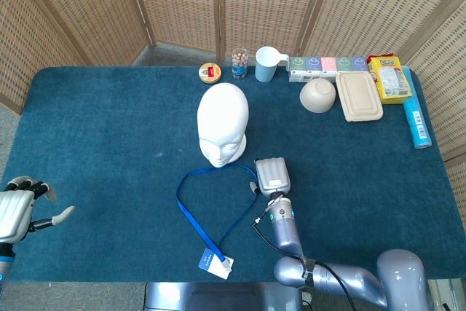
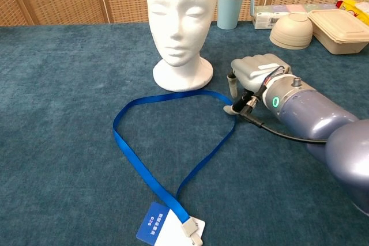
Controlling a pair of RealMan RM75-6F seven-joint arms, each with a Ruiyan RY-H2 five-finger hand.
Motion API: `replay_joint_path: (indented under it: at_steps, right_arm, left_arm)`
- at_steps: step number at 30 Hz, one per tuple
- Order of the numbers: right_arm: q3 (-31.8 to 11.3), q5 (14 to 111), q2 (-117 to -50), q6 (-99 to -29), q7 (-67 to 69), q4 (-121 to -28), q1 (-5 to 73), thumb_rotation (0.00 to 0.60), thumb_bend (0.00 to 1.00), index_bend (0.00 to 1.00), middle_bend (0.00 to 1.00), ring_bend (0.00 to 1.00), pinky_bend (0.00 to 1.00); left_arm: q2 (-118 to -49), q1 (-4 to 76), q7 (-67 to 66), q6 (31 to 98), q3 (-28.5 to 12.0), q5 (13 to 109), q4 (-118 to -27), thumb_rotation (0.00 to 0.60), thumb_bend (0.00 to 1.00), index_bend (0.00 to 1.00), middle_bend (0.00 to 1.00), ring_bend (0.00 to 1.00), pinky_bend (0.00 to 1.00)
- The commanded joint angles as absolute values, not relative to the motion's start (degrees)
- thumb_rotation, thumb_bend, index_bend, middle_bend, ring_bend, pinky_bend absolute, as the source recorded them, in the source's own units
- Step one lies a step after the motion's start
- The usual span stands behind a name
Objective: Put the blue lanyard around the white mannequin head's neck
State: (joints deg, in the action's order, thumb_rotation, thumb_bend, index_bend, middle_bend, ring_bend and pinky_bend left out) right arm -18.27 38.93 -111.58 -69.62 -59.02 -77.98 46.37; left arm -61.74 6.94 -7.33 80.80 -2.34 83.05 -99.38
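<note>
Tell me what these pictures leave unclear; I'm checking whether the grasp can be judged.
- Right hand on the blue fabric lanyard: chest view, its fingers hide the contact.
- White-and-blue badge card: chest view, cut off by the bottom edge; print too small.
- Left hand: head view, partly cropped at the left edge.

Head cam sits high and looks almost straight down, so you get the whole desk (image 1: 109,121). Chest cam is low and close, facing forward across it. Both catch the mannequin (image 1: 223,123) (image 2: 181,18), lanyard (image 1: 191,205) (image 2: 144,177) and right hand (image 1: 272,175) (image 2: 253,72).
</note>
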Motion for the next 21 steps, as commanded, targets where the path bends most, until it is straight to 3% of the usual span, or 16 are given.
replay_joint_path:
  at_steps: [1, 21]
  right_arm:
    - [-18.17, 38.29, -111.99, -69.79, -59.52, -77.09, 46.78, 0.419, 0.34, 0.44, 1.0, 1.0, 1.0]
    - [-17.25, 36.31, -110.06, -70.26, -59.49, -76.19, 46.07, 0.422, 0.36, 0.44, 1.0, 1.0, 1.0]
  left_arm:
    - [-61.66, 6.96, -7.32, 80.81, -2.33, 83.02, -99.43, 0.042, 0.07, 0.56, 0.51, 0.37, 0.22]
    - [-62.3, 7.55, -7.48, 80.31, -2.18, 83.14, -99.26, 0.047, 0.07, 0.56, 0.51, 0.36, 0.22]
